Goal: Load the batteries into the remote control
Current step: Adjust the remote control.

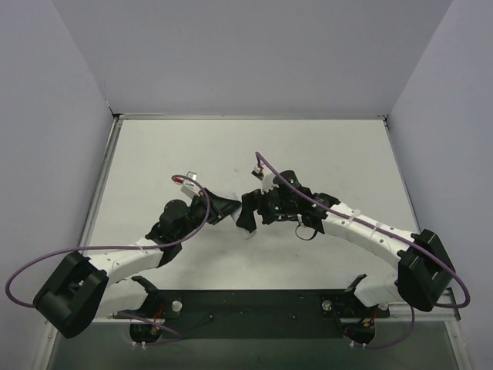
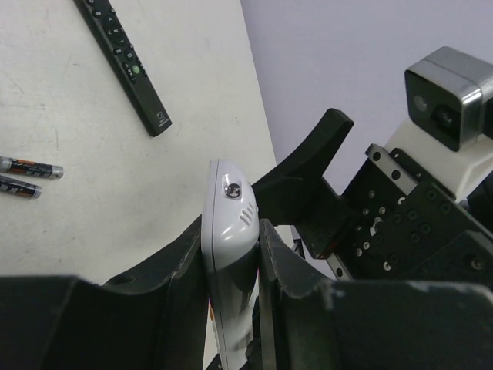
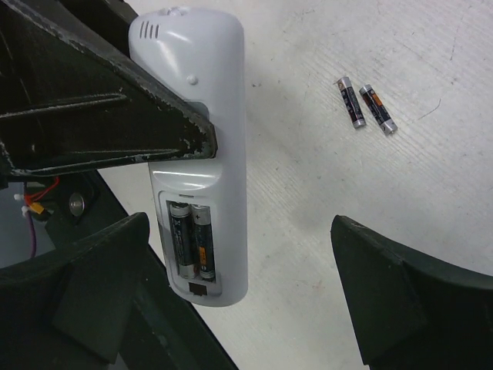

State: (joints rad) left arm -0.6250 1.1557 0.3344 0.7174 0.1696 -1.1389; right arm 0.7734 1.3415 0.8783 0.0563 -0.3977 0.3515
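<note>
Left jaws clamp remote control (image 2: 229, 220); my right jaws wide, empty; seated batteries (image 3: 191, 240) lie uncovered; though tilted, they stay in.

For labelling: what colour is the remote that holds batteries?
The remote control is white; best in right wrist view.

The left gripper (image 2: 229, 237) has a finger (image 3: 115, 116) clamped across the white remote (image 3: 219, 92) right above the open battery bay (image 3: 191, 243), so that side's blocked. The table (image 3: 308, 223) around the two loose batteries (image 3: 353, 102) is bare; black remote (image 2: 123, 65) lies well apart from them.
</note>
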